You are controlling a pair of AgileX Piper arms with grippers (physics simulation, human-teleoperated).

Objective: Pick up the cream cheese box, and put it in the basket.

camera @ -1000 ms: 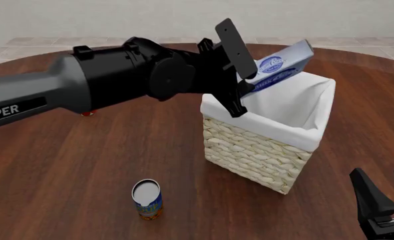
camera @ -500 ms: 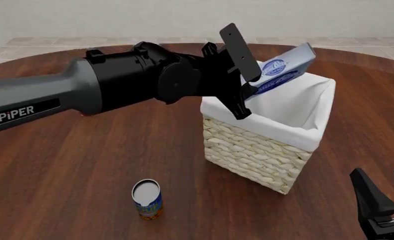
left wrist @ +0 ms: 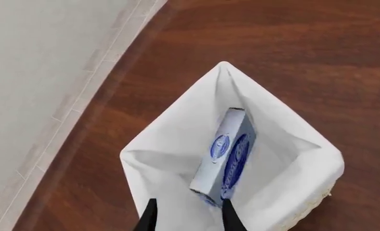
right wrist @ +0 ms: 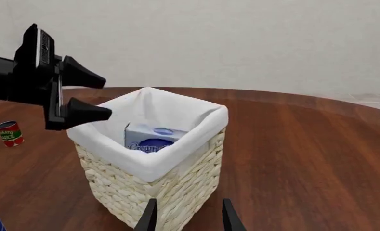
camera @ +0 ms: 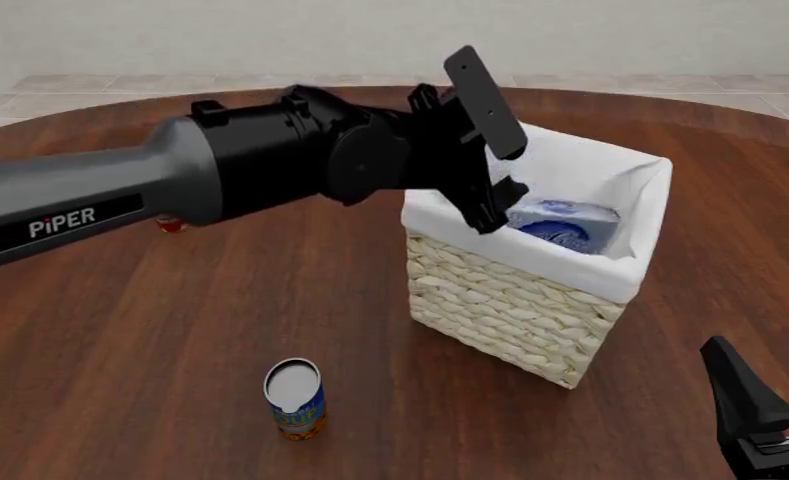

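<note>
Looking along the left gripper (left wrist: 185, 216), the cream cheese box (left wrist: 225, 156) is lying inside the basket (left wrist: 305, 197), leaning on its white cloth liner (left wrist: 170, 144), with the fingers apart and empty. From the front, the left gripper (camera: 492, 140) is hovering open over the woven wicker basket (camera: 501, 300) while the right gripper (camera: 768, 400) is sitting open near the table (camera: 167, 350). The right wrist view is showing the box (right wrist: 152, 138) lying in the basket (right wrist: 157, 192).

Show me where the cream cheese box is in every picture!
Left wrist view: the cream cheese box lies on its long side inside the basket, just beyond the claw's fingertips.
Front view: the box peeks over the basket's near rim.
Right wrist view: the box shows inside.
Shared landmark: the basket's white liner.
</note>
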